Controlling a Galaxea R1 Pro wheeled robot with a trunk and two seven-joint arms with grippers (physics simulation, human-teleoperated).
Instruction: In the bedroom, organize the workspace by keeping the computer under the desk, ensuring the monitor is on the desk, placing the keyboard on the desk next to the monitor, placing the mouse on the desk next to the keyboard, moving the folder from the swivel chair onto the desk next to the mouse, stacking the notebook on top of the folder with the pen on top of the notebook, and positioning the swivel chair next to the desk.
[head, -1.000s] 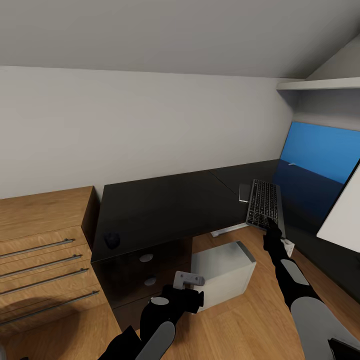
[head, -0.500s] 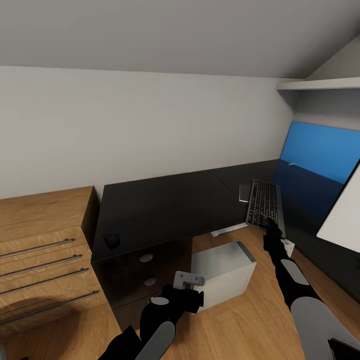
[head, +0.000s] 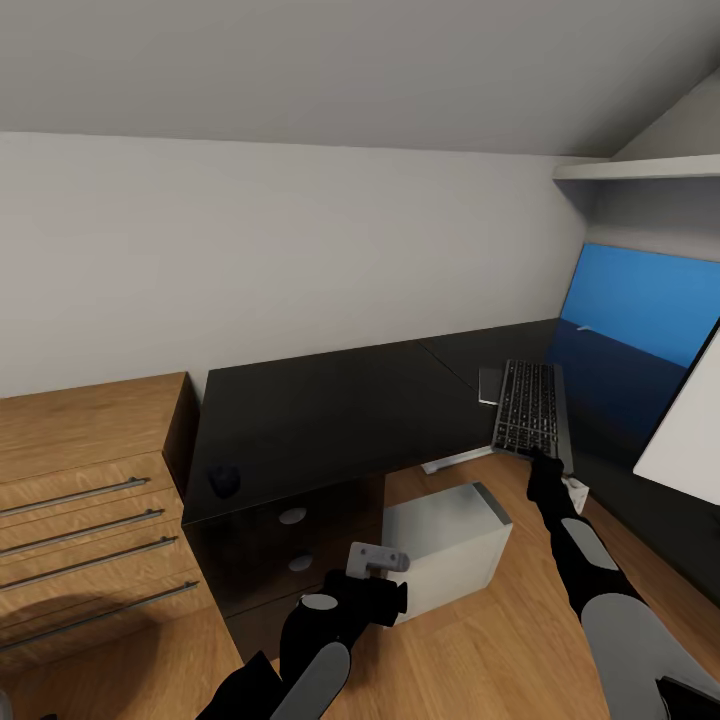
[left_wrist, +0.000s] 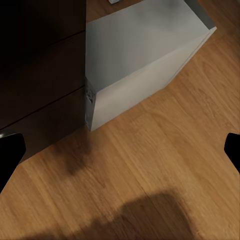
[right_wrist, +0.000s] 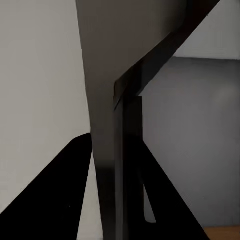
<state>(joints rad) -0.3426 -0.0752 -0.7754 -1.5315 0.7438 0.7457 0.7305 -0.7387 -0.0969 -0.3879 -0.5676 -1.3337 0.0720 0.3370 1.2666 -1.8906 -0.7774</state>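
The keyboard (head: 530, 408), pinched at its near end by the right gripper (head: 546, 461), is being slid slightly farther onto the desk's (head: 330, 410) right front edge, while the left gripper (left_wrist: 120, 150) is being held wide above the floor.

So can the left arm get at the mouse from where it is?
Probably yes: the mouse sits at the desk's near-left corner with bare top around it, and the left gripper is low by the drawers, unobstructed.

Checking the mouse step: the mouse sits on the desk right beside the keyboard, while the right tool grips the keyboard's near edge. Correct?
Not quite. In the head view the mouse sits at the desk's far left end, well apart from the keyboard. The right tool does grip its near edge.
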